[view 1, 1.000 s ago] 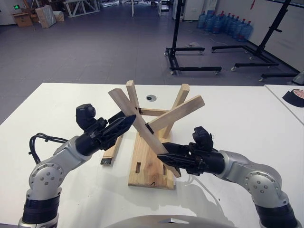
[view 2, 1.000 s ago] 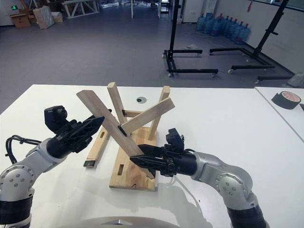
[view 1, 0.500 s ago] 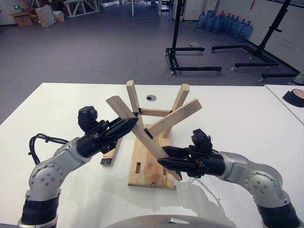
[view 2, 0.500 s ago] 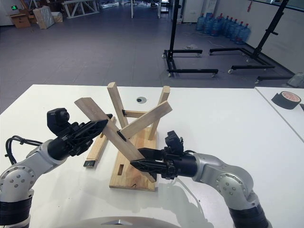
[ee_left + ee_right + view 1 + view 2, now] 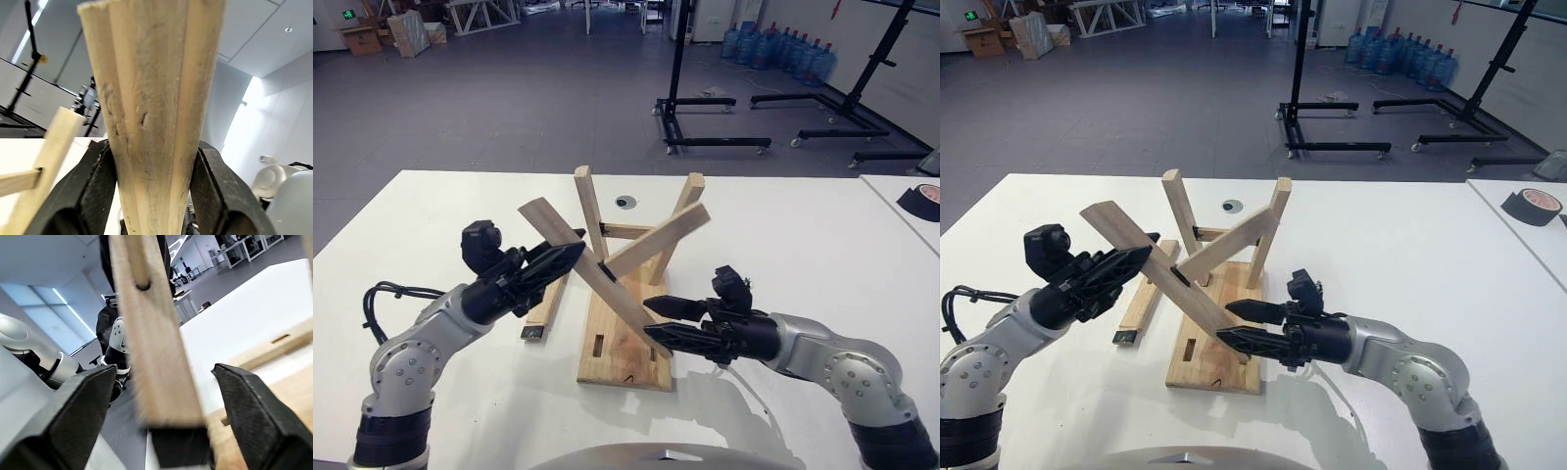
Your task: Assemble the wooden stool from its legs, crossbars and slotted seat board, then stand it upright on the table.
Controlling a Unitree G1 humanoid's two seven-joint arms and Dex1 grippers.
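The left gripper (image 5: 570,253) is clamped on the upper part of a slanted leg (image 5: 619,297). The right gripper (image 5: 654,319), fingers apart, straddles that leg's lower end, over the slotted seat board (image 5: 607,360), which lies flat at the centre of the table (image 5: 803,235).

I was working in what looked like a big lab or workshop hall. My white table (image 5: 783,225) stood on a wide, open grey floor (image 5: 489,108). At the far right, black wheeled steel frames (image 5: 710,122) stood near a cluster of blue water jugs (image 5: 781,47). Cardboard boxes (image 5: 362,37) sat at the far left. A roll of black tape (image 5: 920,201) lay on a 2nd table (image 5: 883,186) to the right.
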